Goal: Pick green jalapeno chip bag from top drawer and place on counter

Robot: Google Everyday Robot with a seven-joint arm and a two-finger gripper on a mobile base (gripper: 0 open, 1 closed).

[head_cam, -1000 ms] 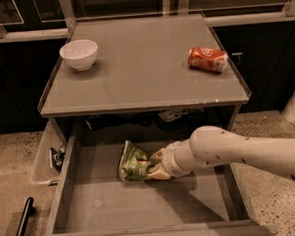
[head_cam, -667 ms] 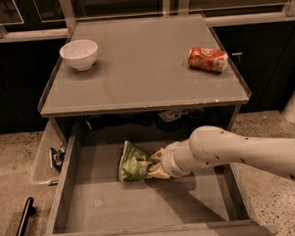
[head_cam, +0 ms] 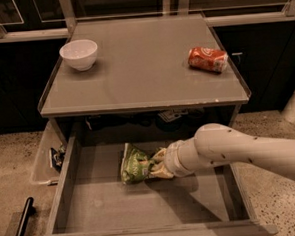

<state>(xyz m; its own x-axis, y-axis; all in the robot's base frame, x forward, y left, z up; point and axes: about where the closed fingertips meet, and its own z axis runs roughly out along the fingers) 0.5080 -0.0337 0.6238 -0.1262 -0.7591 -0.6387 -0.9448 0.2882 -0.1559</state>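
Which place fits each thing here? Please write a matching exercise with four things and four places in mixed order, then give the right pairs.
Things:
1. white bowl
2. soda can
3. green jalapeno chip bag
4. hand

Places:
A. inside the top drawer, at the bag's right side
B. on the counter, back left
C. on the counter, right part, lying on its side
D. on the drawer's bottom, near the middle

Pairs: 1-B, 2-C, 3-D, 4-A.
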